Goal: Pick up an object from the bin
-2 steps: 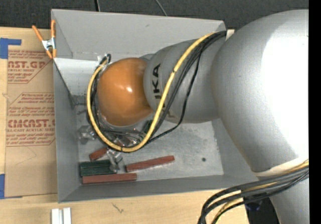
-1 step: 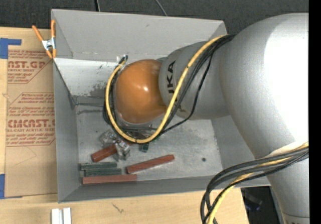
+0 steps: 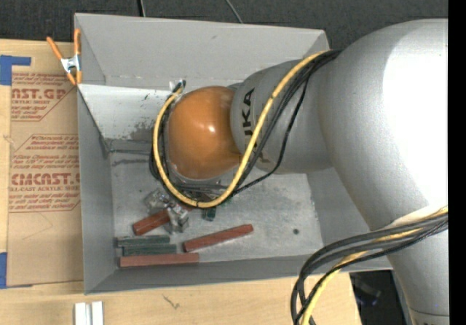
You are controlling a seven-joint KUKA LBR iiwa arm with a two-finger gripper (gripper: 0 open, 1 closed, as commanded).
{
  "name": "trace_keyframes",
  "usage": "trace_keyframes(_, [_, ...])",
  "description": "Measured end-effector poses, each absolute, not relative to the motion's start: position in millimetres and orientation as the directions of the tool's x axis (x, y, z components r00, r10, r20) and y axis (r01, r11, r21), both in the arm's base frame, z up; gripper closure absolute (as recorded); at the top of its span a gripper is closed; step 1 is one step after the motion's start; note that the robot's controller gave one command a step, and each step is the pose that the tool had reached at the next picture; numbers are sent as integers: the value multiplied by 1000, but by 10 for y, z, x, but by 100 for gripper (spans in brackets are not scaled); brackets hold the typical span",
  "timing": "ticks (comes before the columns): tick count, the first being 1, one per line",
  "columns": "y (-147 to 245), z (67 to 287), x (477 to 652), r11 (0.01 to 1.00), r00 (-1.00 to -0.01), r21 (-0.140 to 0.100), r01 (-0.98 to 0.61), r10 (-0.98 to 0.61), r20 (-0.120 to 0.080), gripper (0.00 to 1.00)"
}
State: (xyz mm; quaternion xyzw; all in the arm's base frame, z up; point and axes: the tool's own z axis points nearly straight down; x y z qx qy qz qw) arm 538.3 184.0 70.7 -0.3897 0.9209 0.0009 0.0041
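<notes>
Down in the lower left part of the grey metal bin [image 3: 285, 203], your end effector [image 3: 169, 210] sat low over the floor, largely hidden beneath the arm's orange cover [image 3: 200, 130]. You could not tell how far open it stood, or whether it had hold of anything. Just beside it, at its lower left, lay a short reddish-brown stick [image 3: 149, 224], tilted. A longer reddish-brown stick [image 3: 218, 237] lay near on the other side. Along the front wall a dark green bar [image 3: 145, 245] and a long reddish bar [image 3: 159, 260] lay side by side.
</notes>
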Motion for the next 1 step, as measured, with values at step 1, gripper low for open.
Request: trace_keyframes(1, [1830, 2623, 5471, 712, -712, -5, -702, -702, -11, 100])
